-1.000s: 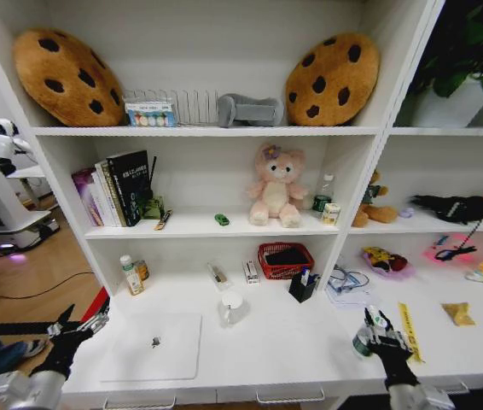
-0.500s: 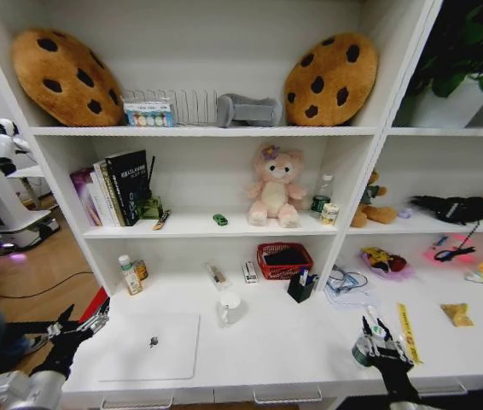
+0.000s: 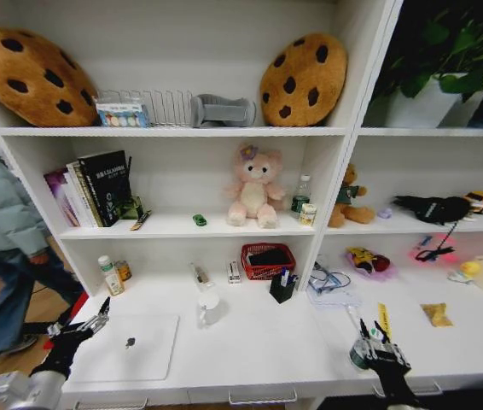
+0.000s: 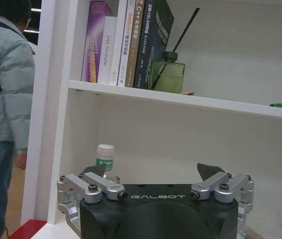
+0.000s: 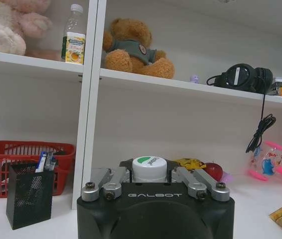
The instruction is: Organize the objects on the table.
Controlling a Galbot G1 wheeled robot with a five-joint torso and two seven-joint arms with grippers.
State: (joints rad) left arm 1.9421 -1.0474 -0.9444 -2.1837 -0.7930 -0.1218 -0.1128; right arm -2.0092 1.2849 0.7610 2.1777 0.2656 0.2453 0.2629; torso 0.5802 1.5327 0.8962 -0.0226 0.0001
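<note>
Clamping its fingers on the small white-capped bottle [image 5: 149, 168] to carry it, the right gripper [image 3: 378, 350] hovers right of the silver laptop [image 3: 129, 347], while the left gripper [image 3: 79, 329] idles spread empty beside it.

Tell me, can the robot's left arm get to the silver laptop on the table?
Probably yes. The left gripper hangs open beside the laptop's near left corner. Nothing stands between them on the table.

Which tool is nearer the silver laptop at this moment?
The left. The left tool hangs open at the laptop's left edge, by the table's front corner. The right tool, shut on a small white bottle, is far along the table to the laptop's right.
</note>
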